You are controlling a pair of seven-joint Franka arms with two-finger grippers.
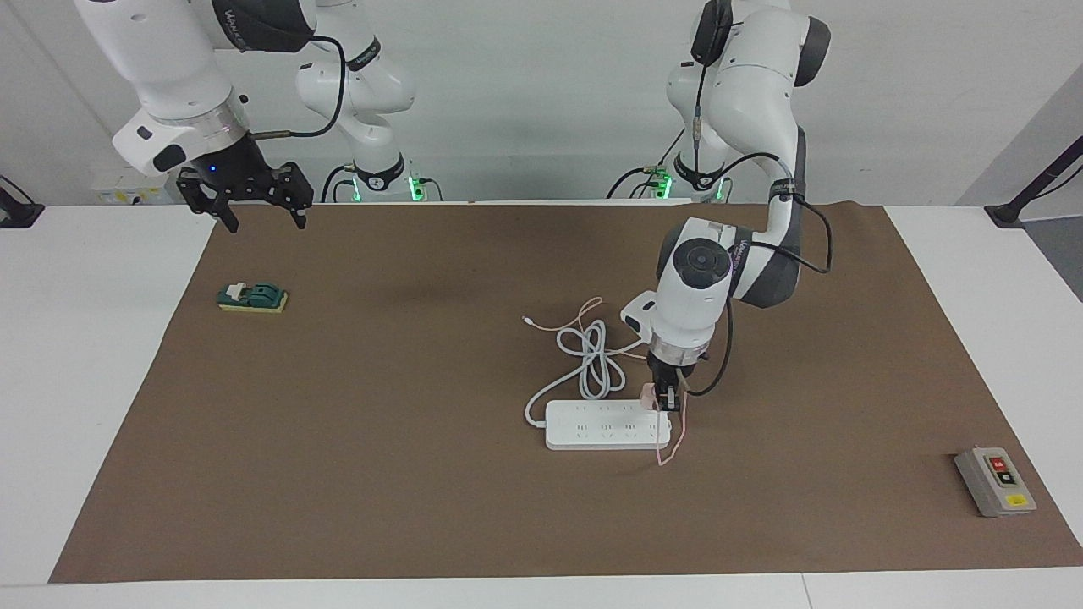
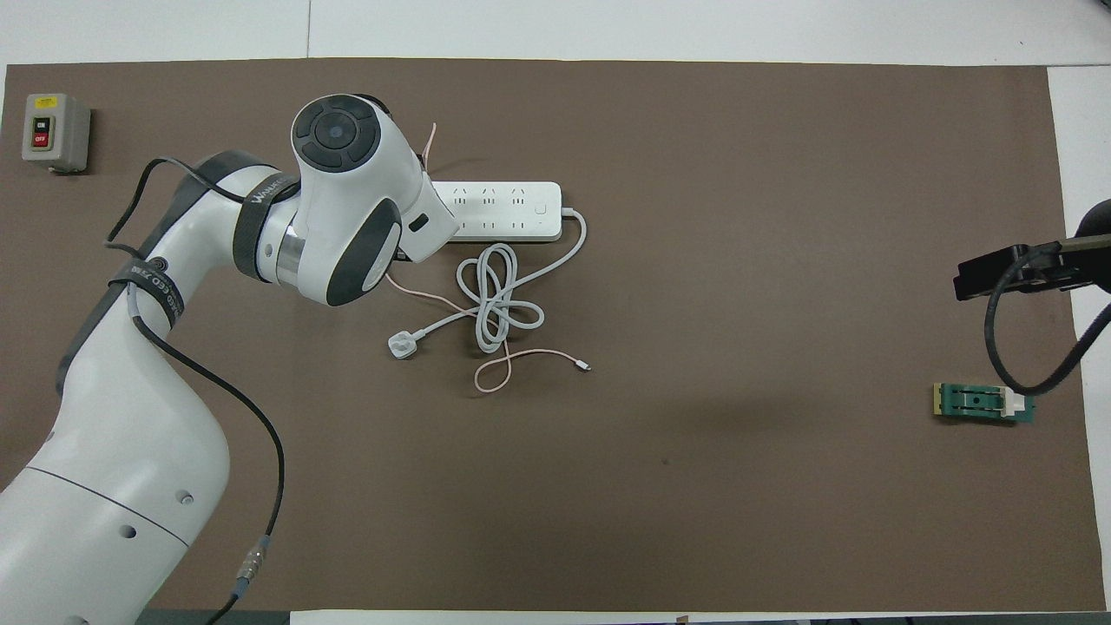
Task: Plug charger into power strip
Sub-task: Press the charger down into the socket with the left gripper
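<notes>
So the left gripper is pointing straight down at the end of the power strip that's toward the left arm's end of the table, fingers pinched in narrow on the charger, a little pale pink block sitting right at the strip's top face. Can't tell whether the prongs are actually in a socket. From overhead the arm's wrist hides the charger and gripper completely, only the rest of the strip shows.

The charger's thin pink cable drapes off over the strip's edge, and more of it trails over toward the robots, ending in a small connector on the brown mat.

Right gripper hangs in the air over the middle part of the mat's edge at the right arm's end, fingers spread wide, holding nothing. That arm's just waiting.

Count: one strip, one charger, one coiled white cord with one round white plug, one grey switch box, one green and yellow block
</notes>
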